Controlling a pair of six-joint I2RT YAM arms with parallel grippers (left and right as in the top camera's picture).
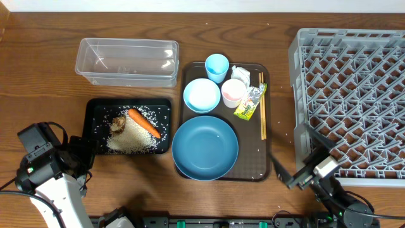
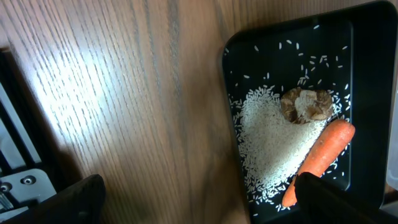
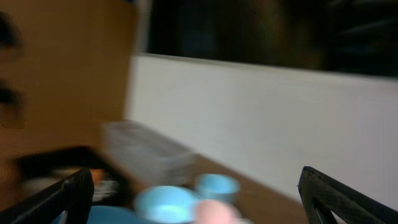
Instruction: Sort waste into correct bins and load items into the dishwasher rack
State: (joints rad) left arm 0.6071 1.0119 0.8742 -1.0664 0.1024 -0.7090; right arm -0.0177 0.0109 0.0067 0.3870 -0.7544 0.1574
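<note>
The black tray [image 1: 93, 120] holds white rice [image 1: 130, 140], a brown lump [image 1: 118, 123] and an orange carrot [image 1: 144, 122]. My left gripper [image 1: 81, 158] stands open at its near-left corner; in its wrist view the open gripper [image 2: 199, 211] hangs over bare wood beside the rice [image 2: 273, 137] and carrot [image 2: 320, 155]. The blue plate [image 1: 205, 149], white bowl [image 1: 202, 95], light-blue cup [image 1: 216, 66], pinkish cup [image 1: 233, 92], wrapper [image 1: 250, 101], crumpled paper [image 1: 242, 75] and chopsticks [image 1: 262, 114] lie on a brown tray. My right gripper [image 1: 292, 157] is open, empty, right of it.
The clear tub [image 1: 126, 61] stands behind the black tray. The grey dishwasher rack [image 1: 354, 101] fills the right side, close behind my right gripper. The brown serving tray [image 1: 256, 166] lies between black tray and rack. The right wrist view is blurred.
</note>
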